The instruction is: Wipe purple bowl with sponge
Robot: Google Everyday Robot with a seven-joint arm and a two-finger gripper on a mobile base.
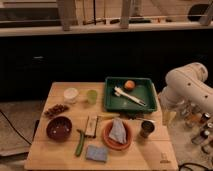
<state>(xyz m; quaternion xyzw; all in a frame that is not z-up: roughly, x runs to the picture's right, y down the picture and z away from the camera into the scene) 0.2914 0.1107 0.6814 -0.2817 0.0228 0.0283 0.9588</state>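
The wooden table [50,157] carries most things. The white arm [188,84] stands at its right edge, and the gripper [166,111] seems to hang just beside the green tray [112,103]; whether it is apart or together I cannot tell. The purple bowl [59,128] sits front left, and the sponge [96,153] lies near the front edge, apart from it.

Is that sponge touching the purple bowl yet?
Apart. The camera view shows the green cucumber between the sponge and the purple bowl. The gripper hangs beside the table's right edge, far from both.
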